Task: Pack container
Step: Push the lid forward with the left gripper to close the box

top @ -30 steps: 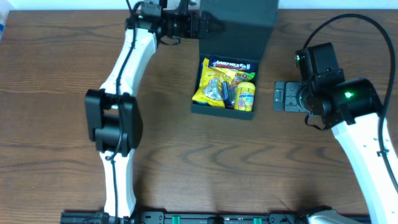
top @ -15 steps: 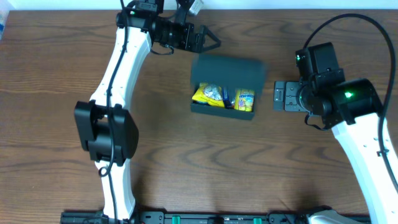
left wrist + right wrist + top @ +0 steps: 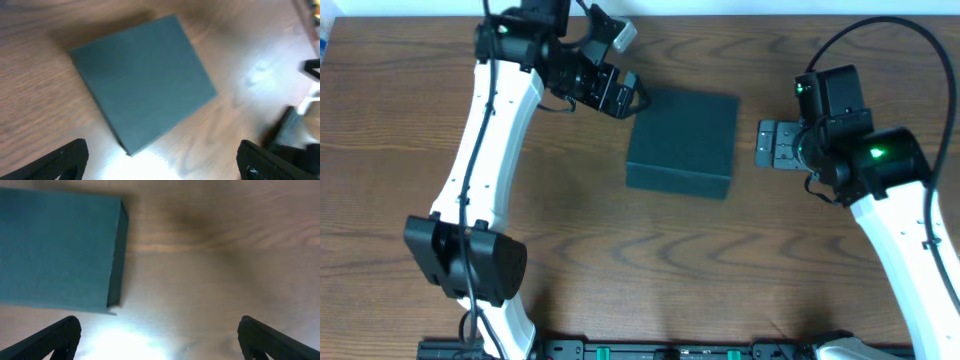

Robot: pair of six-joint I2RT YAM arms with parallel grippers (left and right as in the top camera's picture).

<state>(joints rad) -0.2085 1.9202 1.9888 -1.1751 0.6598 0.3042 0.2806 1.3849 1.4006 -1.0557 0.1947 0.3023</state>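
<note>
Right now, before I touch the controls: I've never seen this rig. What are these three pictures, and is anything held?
These are two robot arms at a wooden table. The wide picture comes from a fixed camera overhead; the other two come from a camera on each wrist, with that arm's own fingers at the bottom corners. On the table lies the container, a dark teal box, lid shut. The left gripper is near its upper left corner in the overhead view, the right gripper off its right side. Both are open and hold nothing.
</note>
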